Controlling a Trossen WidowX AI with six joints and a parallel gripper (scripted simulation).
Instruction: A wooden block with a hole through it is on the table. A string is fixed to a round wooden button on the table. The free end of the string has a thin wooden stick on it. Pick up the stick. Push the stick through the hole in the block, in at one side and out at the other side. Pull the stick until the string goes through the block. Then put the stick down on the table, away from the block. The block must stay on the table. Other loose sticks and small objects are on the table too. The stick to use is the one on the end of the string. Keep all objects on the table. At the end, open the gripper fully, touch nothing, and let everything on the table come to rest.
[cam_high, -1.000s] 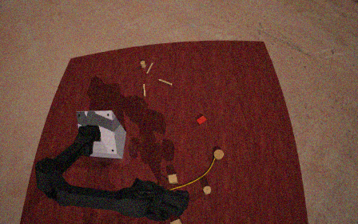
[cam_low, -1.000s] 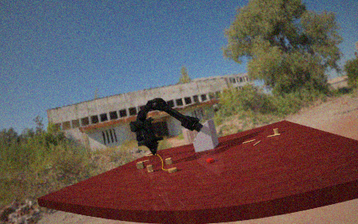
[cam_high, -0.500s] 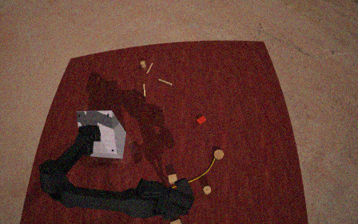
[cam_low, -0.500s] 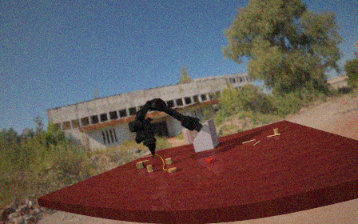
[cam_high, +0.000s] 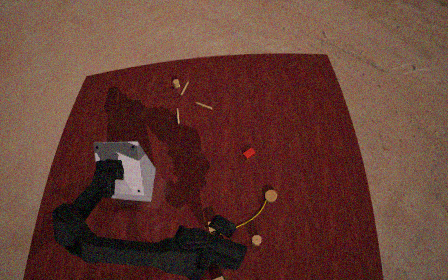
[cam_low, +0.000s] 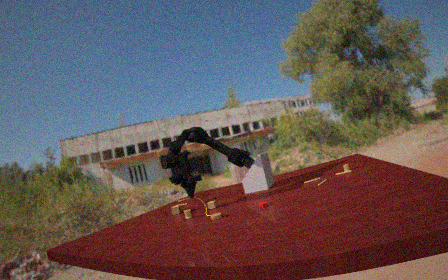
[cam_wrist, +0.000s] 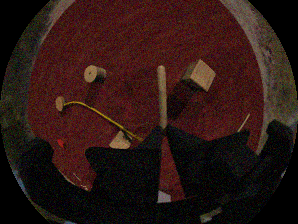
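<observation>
My gripper (cam_low: 191, 196) (cam_wrist: 162, 128) is shut on the stick (cam_wrist: 162, 97), which juts out from the fingertips in the wrist view. The yellow string (cam_high: 256, 217) (cam_low: 206, 206) (cam_wrist: 102, 116) curves from the round button (cam_high: 271, 195) (cam_low: 216, 216) (cam_wrist: 60, 103) to the fingers; its stick end is hidden. One wooden block (cam_high: 212, 227) (cam_low: 212, 204) (cam_wrist: 120, 140) is partly covered by the gripper. Another wooden block (cam_high: 219, 278) (cam_low: 176, 210) (cam_wrist: 202, 75) lies beyond the stick, to the right in the wrist view. No hole can be made out in either.
A wooden cylinder (cam_high: 256, 240) (cam_low: 187, 214) (cam_wrist: 94, 74) stands near the button. A red piece (cam_high: 249, 153) (cam_low: 263, 204) lies farther off. Three loose sticks and a small wooden piece (cam_high: 176, 83) lie far away. A loose stick (cam_wrist: 244, 122) shows at right. The arm rises from a pale base (cam_high: 132, 175).
</observation>
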